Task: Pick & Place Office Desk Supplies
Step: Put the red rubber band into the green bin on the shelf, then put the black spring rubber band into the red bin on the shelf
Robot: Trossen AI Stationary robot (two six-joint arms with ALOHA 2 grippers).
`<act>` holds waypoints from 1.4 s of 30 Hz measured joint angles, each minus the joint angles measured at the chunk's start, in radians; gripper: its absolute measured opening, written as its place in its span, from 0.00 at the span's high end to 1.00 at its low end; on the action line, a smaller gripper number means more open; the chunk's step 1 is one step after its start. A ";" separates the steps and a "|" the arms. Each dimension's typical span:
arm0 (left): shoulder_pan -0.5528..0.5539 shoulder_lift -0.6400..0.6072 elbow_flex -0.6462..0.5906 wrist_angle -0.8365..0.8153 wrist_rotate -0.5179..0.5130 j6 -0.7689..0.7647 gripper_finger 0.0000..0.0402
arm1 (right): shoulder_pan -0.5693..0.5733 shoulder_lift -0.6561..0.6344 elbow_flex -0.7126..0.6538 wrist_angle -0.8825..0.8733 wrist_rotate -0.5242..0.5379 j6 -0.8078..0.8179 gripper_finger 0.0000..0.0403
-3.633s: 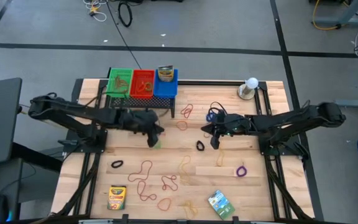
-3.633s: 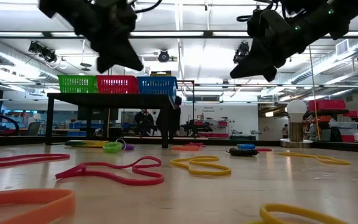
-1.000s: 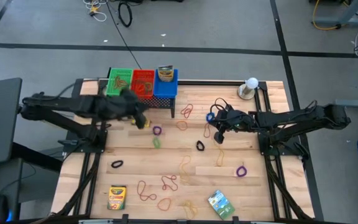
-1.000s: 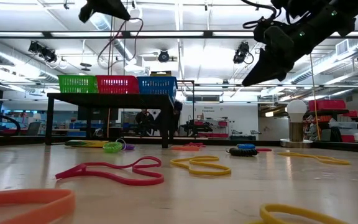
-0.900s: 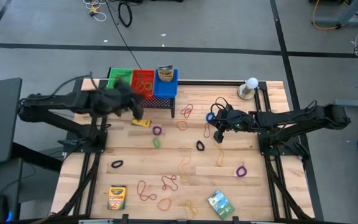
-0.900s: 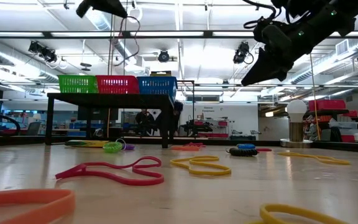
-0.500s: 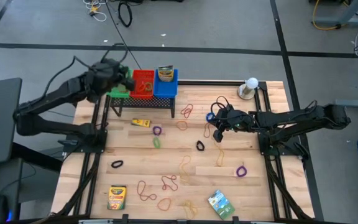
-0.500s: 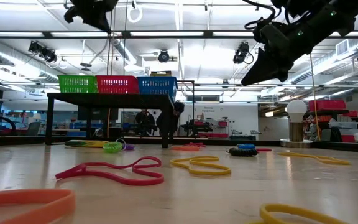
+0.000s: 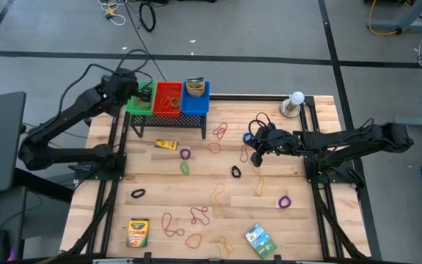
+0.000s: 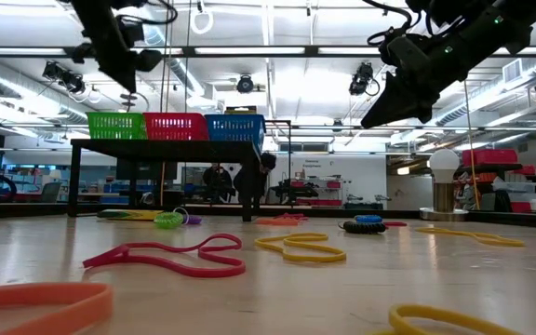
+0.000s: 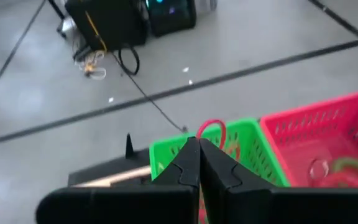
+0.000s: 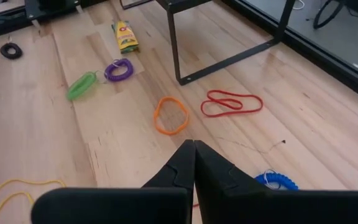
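A red rubber-band loop (image 11: 211,132) is pinched in the left pincer (image 11: 197,163), whose fingers are clamped together on it above the green basket (image 9: 141,99) on the black rack (image 9: 168,117) at the bench's (image 9: 310,227) far edge. Other loops, a crayon box (image 9: 138,232) and a green packet (image 9: 259,240) lie scattered over the bench. The right pincer (image 9: 256,160) hovers mid-bench, fingers pressed together, holding nothing visible.

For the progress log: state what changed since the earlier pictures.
The left tool, shut on the red rubber band, lifted it from mid-table and swung back over the green basket; it has not yet released the band. The right tool stayed shut, hovering nearly in place.
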 joint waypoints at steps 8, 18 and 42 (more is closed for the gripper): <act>0.002 0.000 -0.006 -0.064 0.049 -0.028 0.91 | 0.000 0.000 0.000 0.000 0.000 0.020 0.98; 0.002 0.000 0.101 -0.272 0.155 -0.026 0.69 | 0.000 0.000 0.000 -0.001 0.013 0.046 0.98; -0.602 0.004 -0.193 0.356 0.456 -0.131 0.97 | 0.011 0.084 -0.001 0.021 -0.042 0.268 0.98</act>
